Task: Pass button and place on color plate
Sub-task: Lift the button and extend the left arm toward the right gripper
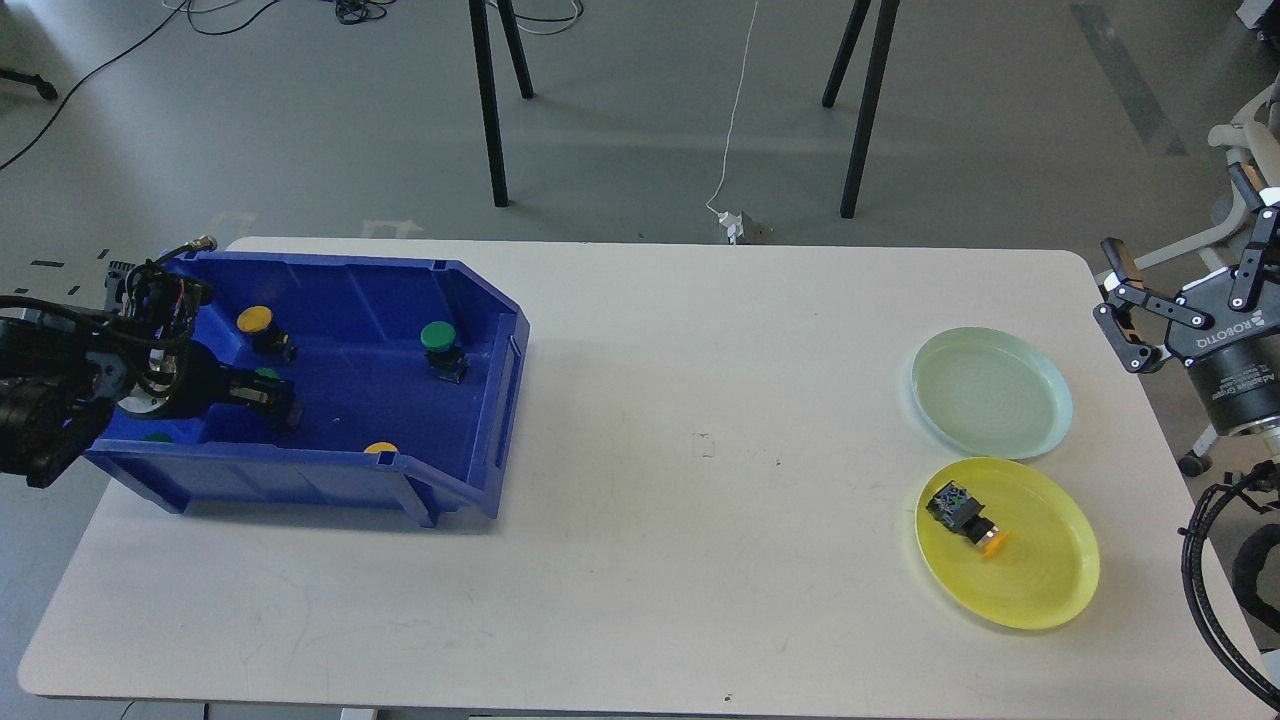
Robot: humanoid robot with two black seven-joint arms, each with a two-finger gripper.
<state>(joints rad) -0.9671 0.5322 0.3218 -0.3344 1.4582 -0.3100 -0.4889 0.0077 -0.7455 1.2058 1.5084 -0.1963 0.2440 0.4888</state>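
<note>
Blue bin point(480, 300) is housing the left end effector point(270, 400), seemingly pinching a green button point(265, 375), risking slippage on lifting, while the right end effector point(1180, 270) is waiting spread beside the plates.

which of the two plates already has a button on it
The yellow plate, the nearer of the two, holds a yellow-capped button lying on its side. The pale green plate just beyond it holds none.
</note>
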